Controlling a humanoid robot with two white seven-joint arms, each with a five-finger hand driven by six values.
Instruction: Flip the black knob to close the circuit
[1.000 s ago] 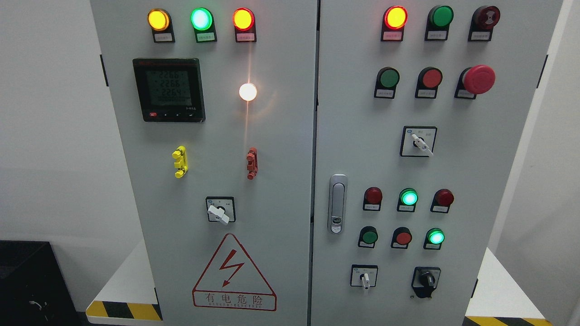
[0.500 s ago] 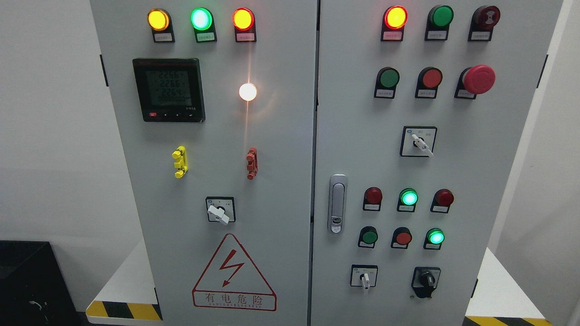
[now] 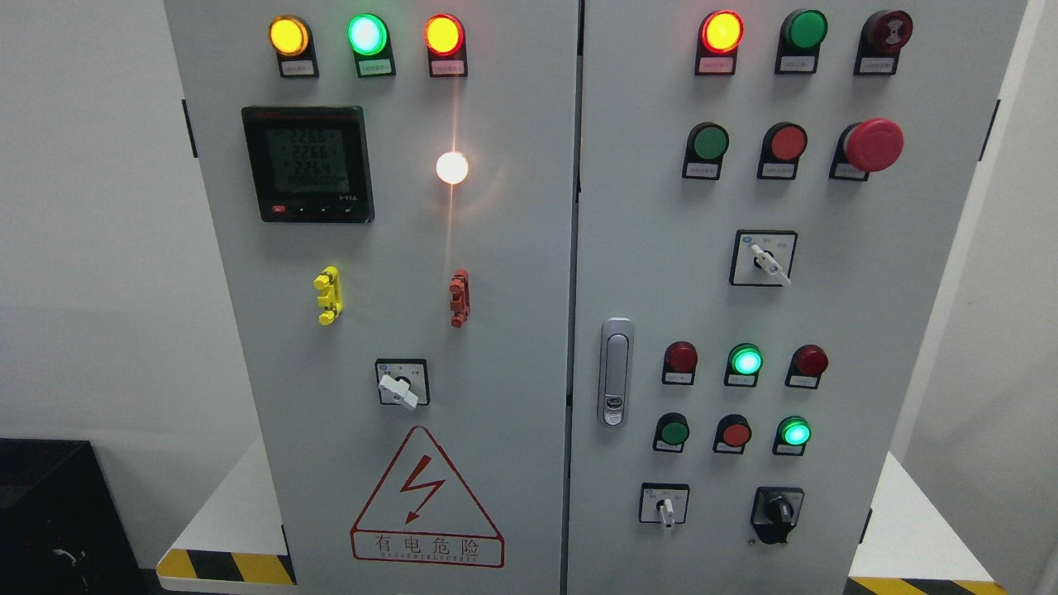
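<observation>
Neither hand in frame; finger state cannot be told. Black knob (image 3: 778, 510) sits at about 5 o'clock on the cabinet's right door (image 3: 876, 330), bottom row, just right of a white-handled selector (image 3: 665, 508). Its handle runs near vertical, tipped slightly toward 11. Being right of centre, it probably suits the right arm, reaching up from the lower edge.

The knob (image 3: 778, 510) sits at the lower right of the cabinet's right door (image 3: 876, 330), right of a lever switch (image 3: 664, 506), below three lamps (image 3: 735, 432), apparently pointing downward.
</observation>
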